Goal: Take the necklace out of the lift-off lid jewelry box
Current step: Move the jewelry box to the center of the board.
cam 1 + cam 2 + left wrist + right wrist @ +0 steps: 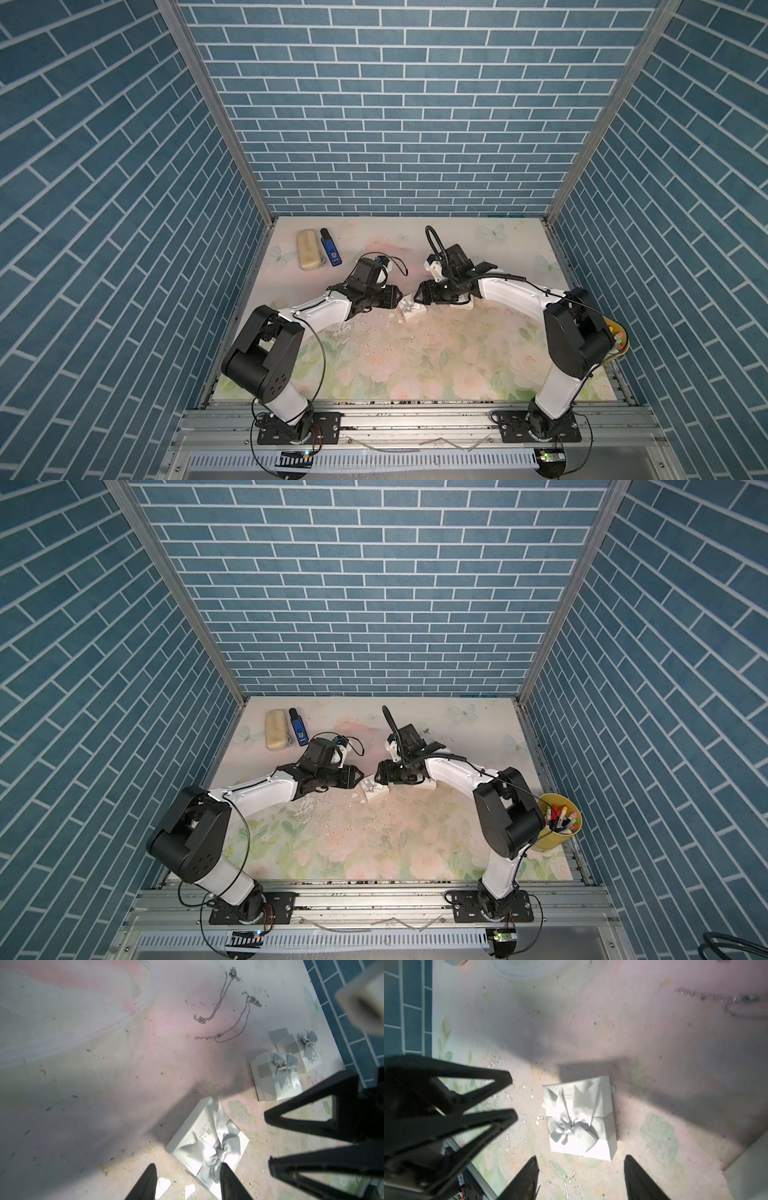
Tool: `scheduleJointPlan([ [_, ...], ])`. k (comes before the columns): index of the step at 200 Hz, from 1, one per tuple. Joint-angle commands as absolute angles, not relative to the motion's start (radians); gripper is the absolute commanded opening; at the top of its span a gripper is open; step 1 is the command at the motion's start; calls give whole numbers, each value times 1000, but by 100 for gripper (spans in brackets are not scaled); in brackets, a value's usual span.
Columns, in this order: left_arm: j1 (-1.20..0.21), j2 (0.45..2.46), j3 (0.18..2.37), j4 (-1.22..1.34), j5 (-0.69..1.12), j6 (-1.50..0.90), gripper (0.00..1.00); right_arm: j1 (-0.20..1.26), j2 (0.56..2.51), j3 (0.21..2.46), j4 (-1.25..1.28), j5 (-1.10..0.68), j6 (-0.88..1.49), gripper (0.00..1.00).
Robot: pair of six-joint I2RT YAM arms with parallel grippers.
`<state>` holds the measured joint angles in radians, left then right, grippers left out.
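Observation:
A small white jewelry box (193, 1136) with a grey satin bow lies on the floral table, lid on; it also shows in the right wrist view (593, 1147) and in both top views (411, 311) (376, 791). The necklace inside is hidden. My left gripper (188, 1169) is open, one fingertip over the box's near corner and the other over bare table. From the opposite side my right gripper (581, 1159) stands open just short of the box. Both grippers (398, 297) (419, 295) nearly meet over it.
Two silver chains (216, 1003) (239, 1024) lie loose on the table beyond the box. Two more bowed white boxes (274, 1076) (301, 1049) sit near the right arm. A beige case (309, 250) and a blue device (331, 247) lie back left; a yellow pen cup (559, 823) stands right.

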<state>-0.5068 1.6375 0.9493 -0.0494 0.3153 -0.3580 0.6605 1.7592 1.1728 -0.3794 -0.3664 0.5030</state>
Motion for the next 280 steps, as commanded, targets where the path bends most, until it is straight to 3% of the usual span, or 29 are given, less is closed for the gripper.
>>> scheduleJointPlan([
  [1, -482, 1703, 1009, -131, 337, -307, 45, 682, 1751, 1115, -337, -318, 596, 65],
  [38, -470, 1824, 1068, -86, 385, -316, 34, 691, 1761, 1107, -333, -320, 621, 60],
  [71, -481, 1873, 1080, -47, 439, -344, 30, 694, 1725, 1055, -291, -346, 664, 60],
  [137, -526, 1750, 889, 74, 414, -450, 29, 681, 1734, 1063, -305, -372, 659, 63],
  [200, -695, 1598, 675, 166, 276, -595, 30, 595, 1628, 1069, -460, -322, 563, 67],
  [240, -676, 1536, 771, -25, 212, -477, 34, 599, 1546, 992, -448, -319, 623, 67],
  [280, -629, 1603, 860, -42, 246, -445, 33, 625, 1543, 933, -382, -301, 690, 69],
])
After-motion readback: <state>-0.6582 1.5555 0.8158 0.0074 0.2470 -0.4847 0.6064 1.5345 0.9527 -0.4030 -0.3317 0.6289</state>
